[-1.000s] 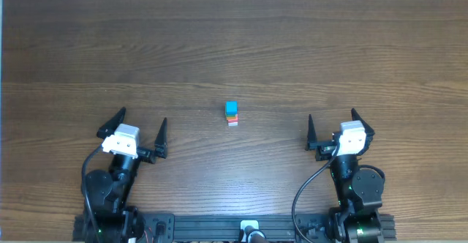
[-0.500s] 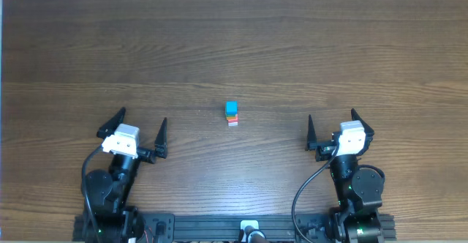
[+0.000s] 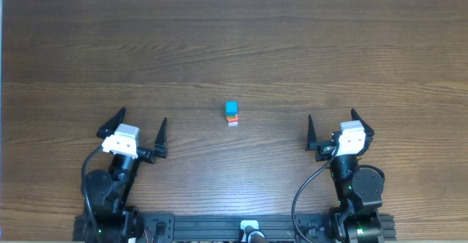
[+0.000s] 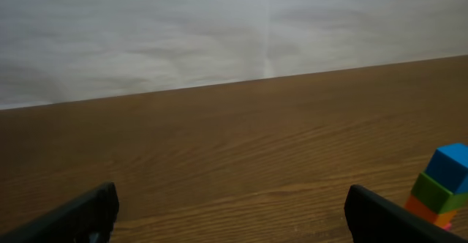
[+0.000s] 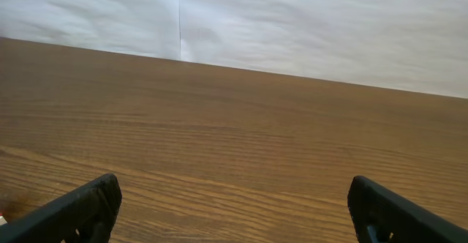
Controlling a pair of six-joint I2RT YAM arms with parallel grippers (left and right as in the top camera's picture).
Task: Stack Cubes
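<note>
Nothing has moved over the past second: both arms sit parked near their bases, and the cube stack (image 3: 232, 114) stands untouched midway between them on the wooden surface (image 3: 234, 31). The left pincer (image 3: 142, 117) and the right pincer (image 3: 331, 115) are each spread wide with nothing between the fingers, well apart from the stack on either side. That posture reads as arms drawn clear so as not to jostle a tower already built, and the stacking looks done or all but done. The overhead camera gives the layout: the tower's spot on the surface, its even spacing from the two pincers, and the open wood all round it. From up there the tower is mostly its blue cube (image 3: 231, 107), with thin slivers of orange and a paler colour peeking out on the side nearer the arms, so the layers are hard to count. The left wrist view supplies the side-on reading, with blue on top, a green cube (image 4: 436, 192) beneath it and an orange cube (image 4: 428, 212) under that. Each rests on the one below, and the foot of the tower is cut off at the frame's edge. The right wrist view looks past its own parted fingers across bare wood grain to a pale backdrop (image 5: 292, 31).
</note>
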